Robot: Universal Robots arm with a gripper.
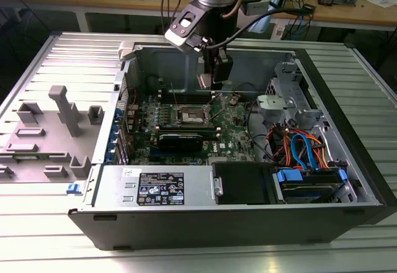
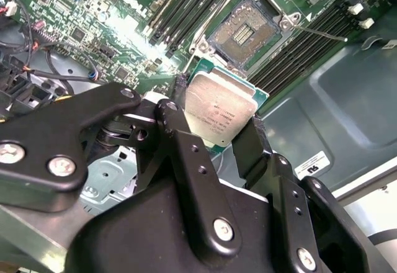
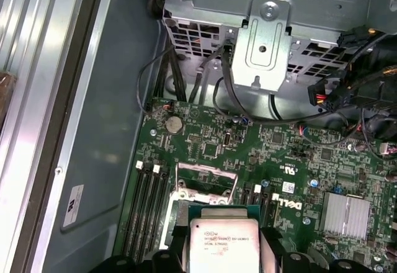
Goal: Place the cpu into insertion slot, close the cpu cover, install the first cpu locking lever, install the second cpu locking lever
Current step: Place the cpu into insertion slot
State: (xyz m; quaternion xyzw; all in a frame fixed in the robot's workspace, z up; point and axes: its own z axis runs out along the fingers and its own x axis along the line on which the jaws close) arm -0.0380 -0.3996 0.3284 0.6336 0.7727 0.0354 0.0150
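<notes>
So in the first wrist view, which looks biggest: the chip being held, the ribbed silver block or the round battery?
1. the cpu, though it sits nearest the camera, so its true rank is unsure
2. the ribbed silver block
3. the round battery, clearly the smallest

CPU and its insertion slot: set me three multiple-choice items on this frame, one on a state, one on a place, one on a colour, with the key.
1. The insertion slot is: A) empty, contacts bare; B) holding a chip; C) under a heatsink.
2. The cpu is: A) seated in the slot; B) clamped in the gripper above the motherboard; C) lying on the case floor.
3. The cpu's top is: A) gold; B) black; C) silvery-grey.
Key: 1 A, the second wrist view shows its dark centre uncovered. 2 B, black fingers press two opposite edges. 3 C, its metal lid shows pale grey in both wrist views.
</notes>
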